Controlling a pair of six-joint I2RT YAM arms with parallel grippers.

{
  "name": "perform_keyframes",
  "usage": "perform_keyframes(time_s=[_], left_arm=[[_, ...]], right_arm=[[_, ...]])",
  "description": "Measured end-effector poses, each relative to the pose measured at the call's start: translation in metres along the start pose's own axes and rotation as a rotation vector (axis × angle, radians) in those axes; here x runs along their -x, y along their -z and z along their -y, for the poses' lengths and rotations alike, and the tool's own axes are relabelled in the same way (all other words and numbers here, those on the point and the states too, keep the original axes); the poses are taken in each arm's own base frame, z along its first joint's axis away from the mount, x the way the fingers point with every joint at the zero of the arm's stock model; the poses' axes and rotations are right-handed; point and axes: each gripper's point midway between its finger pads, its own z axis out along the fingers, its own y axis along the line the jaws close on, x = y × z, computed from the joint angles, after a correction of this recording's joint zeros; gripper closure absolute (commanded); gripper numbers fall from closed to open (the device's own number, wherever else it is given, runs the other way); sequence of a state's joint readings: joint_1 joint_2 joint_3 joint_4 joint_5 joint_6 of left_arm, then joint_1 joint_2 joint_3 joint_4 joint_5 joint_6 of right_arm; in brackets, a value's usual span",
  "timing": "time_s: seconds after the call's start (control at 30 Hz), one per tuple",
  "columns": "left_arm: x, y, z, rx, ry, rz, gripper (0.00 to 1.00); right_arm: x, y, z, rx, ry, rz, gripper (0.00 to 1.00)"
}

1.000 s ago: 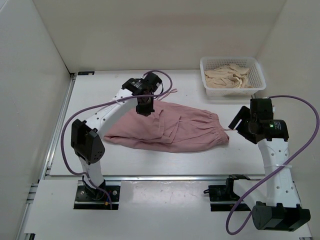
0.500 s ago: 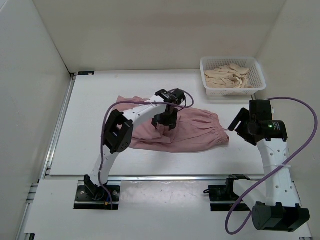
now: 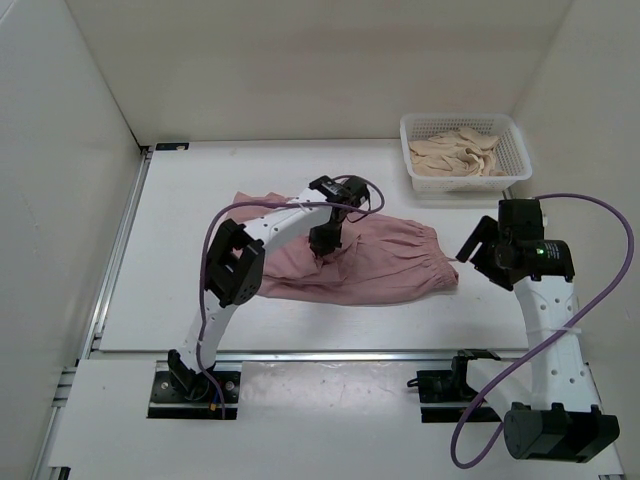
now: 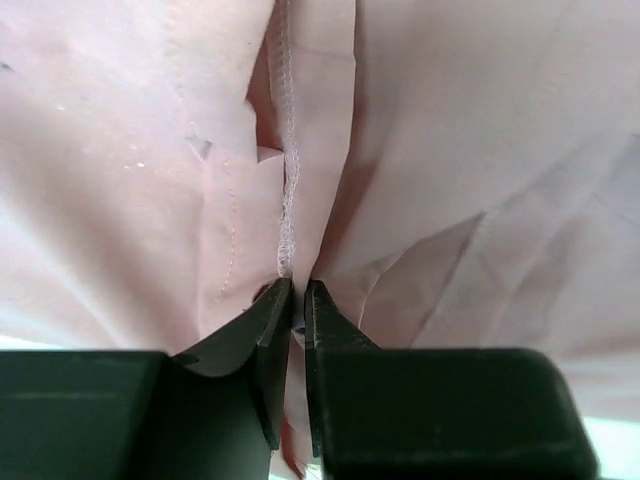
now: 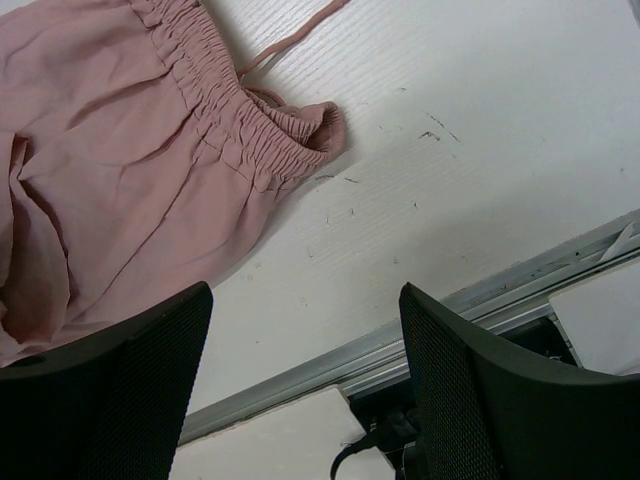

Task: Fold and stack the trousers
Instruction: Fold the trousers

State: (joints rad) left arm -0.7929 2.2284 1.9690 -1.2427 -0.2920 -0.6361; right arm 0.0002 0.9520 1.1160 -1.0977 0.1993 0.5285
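Trousers [image 3: 390, 265] lie across the middle of the counter [image 3: 190, 200], their long axis running left to right and the gathered waistband [image 5: 240, 130] pointing right, toward the right arm. The left claw [image 4: 298, 290] is pinching a seam fold near their middle. The right claw [image 5: 305, 300] hangs spread wide just beside the waistband, gripping nothing.

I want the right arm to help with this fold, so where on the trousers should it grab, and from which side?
Probably the gathered waistband corner of the trousers, coming from above on the right. It lies thick and bunched at the cloth's edge, nearest the open right gripper, with table showing beside it.
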Motion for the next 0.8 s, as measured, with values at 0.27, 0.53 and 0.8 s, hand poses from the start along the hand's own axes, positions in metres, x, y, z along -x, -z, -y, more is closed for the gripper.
perform_keyframes(time_s=[0.27,0.53,0.8], left_arm=[[0.012,0.023,0.003,-0.061,-0.004,0.033,0.42],[0.024,0.022,0.005,-0.086,0.06,0.058,0.28],[0.079,0.016,-0.016,-0.079,0.255,0.136,0.34]], right_arm=[[0.0,-0.003,-0.001,-0.002,0.004,-0.012,0.2],[0.0,-0.003,-0.002,0.004,0.007,-0.013,0.2],[-0.001,-0.003,-0.004,0.011,0.007,-0.017,0.2]])
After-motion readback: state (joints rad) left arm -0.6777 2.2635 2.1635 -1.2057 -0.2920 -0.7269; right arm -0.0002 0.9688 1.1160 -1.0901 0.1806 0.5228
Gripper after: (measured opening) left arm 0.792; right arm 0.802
